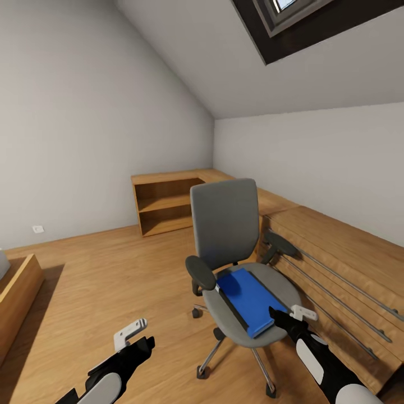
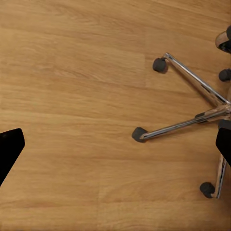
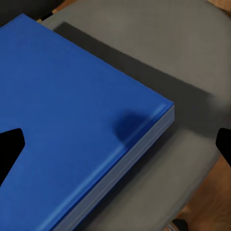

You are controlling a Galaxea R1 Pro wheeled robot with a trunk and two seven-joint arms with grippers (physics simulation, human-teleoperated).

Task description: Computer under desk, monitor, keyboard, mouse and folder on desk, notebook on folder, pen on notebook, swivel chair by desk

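The grey swivel chair (image 1: 224,224) with black armrests stands on the wood floor, and its chrome star base (image 2: 192,122) lies under my left wrist camera. The blue folder (image 1: 247,297) lies flat on the grey seat (image 3: 192,62). My right gripper (image 1: 286,320) is open at the folder's near corner. In the right wrist view the folder (image 3: 72,120) lies just below my right gripper (image 3: 115,147), with one finger over the cover and the other past its edge, nothing held. My left gripper (image 1: 134,339) is open over bare floor to the chair's left, empty (image 2: 115,149).
A long light-wood drawer chest (image 1: 336,264) with metal rails runs along the right wall, close beside the chair. An open low wood shelf unit (image 1: 165,205) stands in the far corner. Another wooden piece (image 1: 17,292) sits at the left edge. A skylight (image 1: 292,22) cuts the sloped ceiling.
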